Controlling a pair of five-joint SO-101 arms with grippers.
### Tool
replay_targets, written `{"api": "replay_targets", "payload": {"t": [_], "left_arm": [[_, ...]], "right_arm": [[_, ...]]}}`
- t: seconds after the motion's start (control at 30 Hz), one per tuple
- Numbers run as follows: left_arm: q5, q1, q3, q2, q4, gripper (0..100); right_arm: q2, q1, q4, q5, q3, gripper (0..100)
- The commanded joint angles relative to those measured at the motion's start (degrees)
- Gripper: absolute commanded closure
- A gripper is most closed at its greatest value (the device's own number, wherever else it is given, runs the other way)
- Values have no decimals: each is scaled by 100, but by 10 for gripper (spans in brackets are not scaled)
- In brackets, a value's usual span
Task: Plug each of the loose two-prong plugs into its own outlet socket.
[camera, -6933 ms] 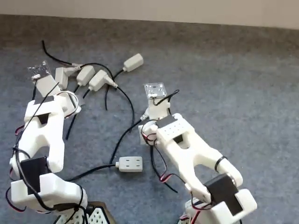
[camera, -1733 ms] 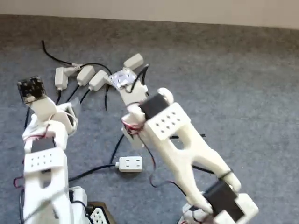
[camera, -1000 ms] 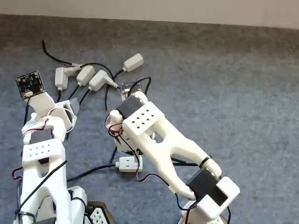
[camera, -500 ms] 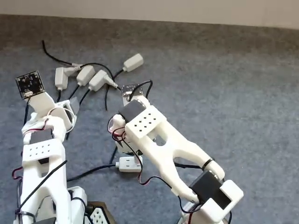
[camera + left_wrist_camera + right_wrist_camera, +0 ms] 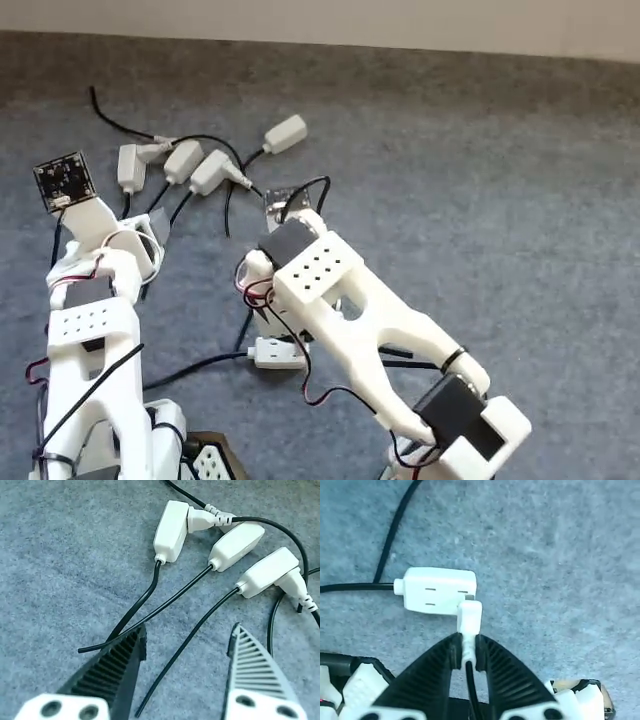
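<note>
At the desk's (image 5: 520, 200) near side, our right end effector (image 5: 467, 640) is clamped on the plug (image 5: 469, 614), tip at the outlet socket (image 5: 437, 591) edge. Plug's light, rigid, slick plastic, so we'd hold rear of body; socket prob slides. Left end effector (image 5: 187, 629) partly open. R wrist view gives prong alignment; high view gives cord (image 5: 195, 370) run.

Rough grey felt-like cloth covers the table (image 5: 520, 200), the outlet socket (image 5: 439, 591) and plug (image 5: 469, 616) are smooth white plastic, and the right gripper (image 5: 467, 645) has ribbed matt black plastic fingers (image 5: 432, 667).
</note>
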Motion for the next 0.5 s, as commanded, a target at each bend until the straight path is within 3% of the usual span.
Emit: {"api": "replay_targets", "payload": {"t": [0.0, 0.47], "left_arm": [[26, 13, -119, -48, -97, 726], [26, 22, -110, -48, -105, 726]], "right_arm": [[-207, -40, -198, 53, 127, 990], [22, -462, -400, 53, 268, 990]]}}
